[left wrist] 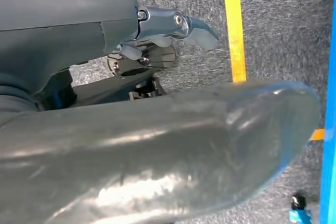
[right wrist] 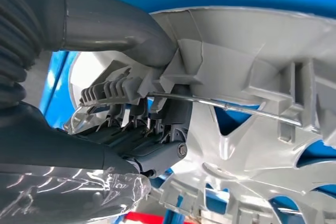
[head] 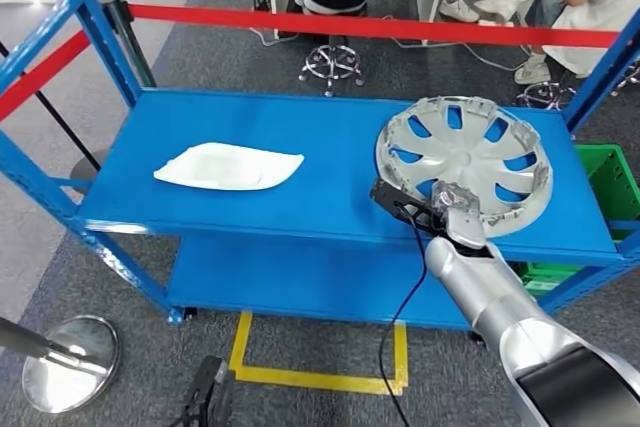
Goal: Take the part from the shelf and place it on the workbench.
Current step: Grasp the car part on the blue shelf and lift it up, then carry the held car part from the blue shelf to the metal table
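A silver hubcap (head: 472, 152) lies at the right end of the blue shelf's top deck (head: 332, 147). My right hand (head: 453, 209) grips its near rim. In the right wrist view the thumb (right wrist: 118, 30) lies over the hubcap's rim (right wrist: 245, 66) and the dark fingers (right wrist: 138, 140) curl beneath it. A flat white plastic part (head: 226, 165) rests on the left half of the same deck, well apart from the hand. My left hand (left wrist: 158, 129) hangs low over the grey carpet, holding nothing, with its fingers (left wrist: 178, 24) stretched out.
Red barrier tape (head: 362, 25) runs behind the shelf, with people seated beyond it. A green crate (head: 604, 172) stands at the right of the shelf. A stanchion base (head: 68, 362) is at the lower left. Yellow floor tape (head: 317, 377) marks the carpet in front.
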Tool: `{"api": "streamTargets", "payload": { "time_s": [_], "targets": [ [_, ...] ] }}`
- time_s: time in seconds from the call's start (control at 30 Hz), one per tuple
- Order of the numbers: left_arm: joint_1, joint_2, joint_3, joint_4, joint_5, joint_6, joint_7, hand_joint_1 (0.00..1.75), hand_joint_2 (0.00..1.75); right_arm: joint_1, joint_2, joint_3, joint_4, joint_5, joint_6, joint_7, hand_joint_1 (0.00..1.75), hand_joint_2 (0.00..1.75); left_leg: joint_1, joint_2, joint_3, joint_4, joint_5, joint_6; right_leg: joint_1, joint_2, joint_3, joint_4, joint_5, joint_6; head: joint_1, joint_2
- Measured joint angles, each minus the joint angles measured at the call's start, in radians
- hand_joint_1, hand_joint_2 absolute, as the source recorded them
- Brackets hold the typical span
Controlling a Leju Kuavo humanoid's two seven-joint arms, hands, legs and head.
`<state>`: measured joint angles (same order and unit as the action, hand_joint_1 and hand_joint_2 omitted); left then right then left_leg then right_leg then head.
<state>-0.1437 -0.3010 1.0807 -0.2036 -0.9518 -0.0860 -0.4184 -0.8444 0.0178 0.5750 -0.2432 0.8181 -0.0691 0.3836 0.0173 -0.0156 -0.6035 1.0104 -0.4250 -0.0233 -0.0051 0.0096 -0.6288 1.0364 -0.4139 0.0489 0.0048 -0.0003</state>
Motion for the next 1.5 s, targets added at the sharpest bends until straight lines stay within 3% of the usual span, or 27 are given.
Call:
{"api": "streamTargets", "payload": {
  "time_s": [0.1, 0.17, 0.23, 0.27, 0.3, 0.33, 0.4, 0.43, 0.5, 0.6, 0.67, 0.73, 0.77, 0.8, 0.83, 0.9, 0.97, 1.07, 1.13, 1.23, 1.27, 1.3, 1.33, 1.43, 1.5],
  "targets": [
    [-0.002, 0.0, 0.0, 0.0, 0.002, 0.006, -0.003, 0.0, 1.75, -0.017, 0.007, -0.016, -0.004, -0.015, -0.052, -0.057, 1.75, 1.75, 0.003, 0.002, -0.007, 0.009, -0.011, -0.017, -0.002, 0.0, -0.003, -0.005, 0.007, -0.02, -0.002, 0.0],
    [-0.002, 0.001, 0.0, 0.0, 0.009, 0.01, -0.014, 0.0, 1.75, -0.03, 0.019, -0.044, -0.012, -0.053, -0.144, -0.13, 1.75, 1.75, 0.002, 0.005, -0.047, 0.096, -0.065, -0.024, -0.004, 0.0, -0.003, -0.008, 0.009, -0.03, -0.006, 0.0],
    [0.0, 0.002, 0.002, 0.0, 0.02, 0.014, -0.032, 0.0, 1.75, -0.036, 0.036, -0.089, -0.024, -0.109, -0.242, -0.233, 1.75, 1.75, 0.001, 0.005, -0.109, 0.227, -0.123, -0.027, -0.003, 0.0, -0.003, -0.008, 0.009, -0.034, -0.007, 0.0],
    [0.001, 0.003, 0.003, 0.0, 0.025, 0.013, -0.044, 0.0, 1.75, -0.036, 0.047, -0.116, -0.033, -0.137, -0.277, -0.29, 1.75, 1.75, 0.0, 0.005, -0.129, 0.265, -0.13, -0.027, -0.003, 0.0, -0.003, -0.008, 0.009, -0.034, -0.007, 0.0],
    [0.003, 0.004, 0.005, 0.0, 0.028, 0.01, -0.056, 0.0, 1.75, -0.035, 0.058, -0.144, -0.044, -0.16, -0.304, -0.345, 1.75, 1.75, 0.0, 0.005, -0.132, 0.267, -0.116, -0.026, -0.002, 0.001, -0.003, -0.007, 0.009, -0.034, -0.007, 0.0],
    [0.004, 0.006, 0.006, 0.0, 0.03, 0.008, -0.068, 0.0, 1.75, -0.034, 0.068, -0.17, -0.057, -0.178, -0.324, -0.392, 1.75, 1.75, 0.0, 0.005, -0.117, 0.231, -0.084, -0.025, -0.003, 0.002, -0.002, -0.007, 0.008, -0.034, -0.008, 0.0],
    [0.004, 0.007, 0.008, 0.0, 0.032, 0.003, -0.082, 0.0, 1.75, -0.036, 0.087, -0.212, -0.082, -0.194, -0.348, -0.448, 1.75, 1.75, 0.0, 0.007, -0.057, 0.101, -0.012, -0.02, -0.001, 0.004, 0.0, -0.005, 0.005, -0.028, -0.008, 0.0],
    [0.004, 0.008, 0.009, 0.0, 0.032, 0.002, -0.085, 0.0, 1.75, -0.037, 0.093, -0.228, -0.091, -0.198, -0.356, -0.463, 1.75, 1.75, 0.0, 0.007, -0.033, 0.048, 0.007, -0.016, 0.001, 0.003, -0.002, -0.003, 0.004, -0.024, -0.009, 0.0],
    [0.006, 0.008, 0.01, 0.0, 0.035, 0.001, -0.089, 0.0, 1.75, -0.034, 0.102, -0.253, -0.109, -0.206, -0.376, -0.493, 1.75, 1.75, -0.002, 0.005, -0.017, 0.003, 0.013, -0.007, 0.006, 0.0, -0.007, -0.002, 0.004, -0.014, -0.009, 0.0],
    [0.013, 0.008, 0.016, 0.0, 0.047, 0.002, -0.098, 0.0, 1.75, -0.009, 0.118, -0.281, -0.152, -0.203, -0.421, -0.554, 1.75, 1.75, 0.0, 0.002, -0.019, -0.001, 0.013, 0.01, 0.003, -0.003, -0.014, 0.006, -0.006, -0.001, -0.007, 0.0],
    [0.015, 0.008, 0.021, 0.0, 0.056, 0.001, -0.109, 0.0, 1.75, 0.025, 0.13, -0.286, -0.2, -0.191, -0.447, -0.578, 1.75, 1.75, 0.003, 0.003, -0.018, -0.003, 0.013, 0.018, 0.002, -0.004, -0.051, 0.083, -0.05, 0.008, -0.003, 0.0],
    [0.018, 0.008, 0.026, 0.0, 0.062, 0.001, -0.118, 0.0, 1.75, 0.076, 0.142, -0.287, -0.26, -0.188, -0.463, -0.591, 1.75, 1.75, 0.004, 0.003, -0.017, -0.003, 0.011, 0.022, 0.002, -0.004, -0.117, 0.221, -0.109, 0.013, 0.0, 0.0],
    [0.02, 0.009, 0.028, 0.0, 0.064, 0.001, -0.121, 0.0, 1.75, 0.103, 0.146, -0.287, -0.288, -0.192, -0.467, -0.596, 1.75, 1.75, 0.004, 0.002, -0.017, -0.003, 0.01, 0.023, 0.002, -0.004, -0.143, 0.271, -0.122, 0.013, 0.0, 0.0],
    [0.022, 0.01, 0.031, 0.0, 0.065, 0.001, -0.123, 0.0, 1.75, 0.13, 0.148, -0.287, -0.318, -0.202, -0.469, -0.605, 1.75, 1.75, 0.004, 0.001, -0.016, -0.003, 0.009, 0.023, 0.002, -0.004, -0.154, 0.286, -0.116, 0.013, 0.0, 0.0],
    [0.024, 0.01, 0.032, 0.0, 0.066, 0.002, -0.125, 0.0, 1.75, 0.155, 0.15, -0.287, -0.353, -0.219, -0.47, -0.619, 1.75, 1.75, 0.004, 0.0, -0.014, -0.002, 0.007, 0.022, 0.001, -0.004, -0.144, 0.26, -0.092, 0.012, 0.0, 0.0],
    [0.027, 0.01, 0.036, 0.0, 0.066, 0.003, -0.13, 0.0, 1.75, 0.213, 0.152, -0.287, -0.45, -0.269, -0.471, -0.663, 1.75, 1.75, 0.004, -0.004, -0.009, -0.001, 0.001, 0.015, 0.001, -0.005, -0.081, 0.127, -0.024, 0.01, 0.0, 0.0],
    [0.03, 0.012, 0.04, 0.0, 0.066, 0.007, -0.134, 0.0, 1.75, 0.28, 0.156, -0.283, -0.575, -0.314, -0.472, -0.706, 1.75, 1.75, 0.001, -0.006, -0.007, 0.001, -0.004, 0.004, 0.001, -0.005, -0.03, 0.025, 0.006, 0.003, -0.001, 0.0],
    [0.037, 0.013, 0.043, 0.0, 0.066, 0.012, -0.137, 0.0, 1.75, 0.377, 0.157, -0.272, -0.751, -0.344, -0.473, -0.725, 1.75, 1.75, 0.001, -0.005, -0.007, -0.002, -0.005, -0.012, 0.004, 0.0, -0.023, 0.008, 0.001, -0.017, -0.004, 0.0],
    [0.039, 0.013, 0.044, 0.0, 0.066, 0.012, -0.138, 0.0, 1.75, 0.419, 0.158, -0.263, -0.838, -0.35, -0.475, -0.727, 1.75, 1.75, 0.0, -0.001, -0.018, 0.023, -0.032, -0.022, 0.0, 0.001, -0.022, 0.004, 0.002, -0.031, -0.006, 0.0],
    [0.04, 0.014, 0.045, 0.0, 0.066, 0.013, -0.138, 0.0, 1.75, 0.463, 0.157, -0.253, -0.92, -0.366, -0.472, -0.746, 1.75, 1.75, -0.001, 0.003, -0.089, 0.191, -0.128, -0.029, -0.001, 0.0, -0.02, 0.002, 0.002, -0.042, -0.01, 0.0],
    [0.041, 0.014, 0.045, 0.0, 0.065, 0.013, -0.138, 0.0, 1.75, 0.481, 0.156, -0.249, -0.944, -0.376, -0.471, -0.761, 1.75, 1.75, -0.001, 0.003, -0.112, 0.244, -0.145, -0.029, 0.0, 0.0, -0.02, 0.002, 0.001, -0.043, -0.01, 0.0],
    [0.042, 0.015, 0.045, 0.0, 0.064, 0.013, -0.138, 0.0, 1.75, 0.502, 0.156, -0.244, -0.97, -0.387, -0.47, -0.78, 1.75, 1.75, -0.001, 0.003, -0.123, 0.267, -0.143, -0.028, 0.001, 0.0, -0.019, 0.002, 0.001, -0.043, -0.01, 0.0],
    [0.043, 0.015, 0.046, 0.0, 0.062, 0.014, -0.138, 0.0, 1.75, 0.522, 0.155, -0.238, -1.001, -0.399, -0.47, -0.801, 1.75, 1.75, -0.001, 0.003, -0.116, 0.254, -0.121, -0.025, 0.001, 0.001, -0.019, 0.003, 0.001, -0.043, -0.01, 0.0],
    [0.042, 0.016, 0.047, 0.0, 0.059, 0.013, -0.138, 0.0, 1.75, 0.572, 0.155, -0.209, -1.106, -0.434, -0.463, -0.858, 1.75, 1.75, -0.003, 0.003, -0.031, 0.078, -0.025, -0.014, 0.004, 0.006, -0.016, 0.005, 0.0, -0.039, -0.011, 0.0],
    [0.041, 0.015, 0.047, 0.0, 0.058, 0.013, -0.138, 0.0, 1.75, 0.6, 0.155, -0.183, -1.174, -0.446, -0.453, -0.878, 1.75, 1.75, -0.005, 0.003, 0.004, 0.006, -0.012, -0.007, 0.007, 0.008, -0.018, 0.006, 0.0, -0.03, -0.01, 0.0]
  ]
}}
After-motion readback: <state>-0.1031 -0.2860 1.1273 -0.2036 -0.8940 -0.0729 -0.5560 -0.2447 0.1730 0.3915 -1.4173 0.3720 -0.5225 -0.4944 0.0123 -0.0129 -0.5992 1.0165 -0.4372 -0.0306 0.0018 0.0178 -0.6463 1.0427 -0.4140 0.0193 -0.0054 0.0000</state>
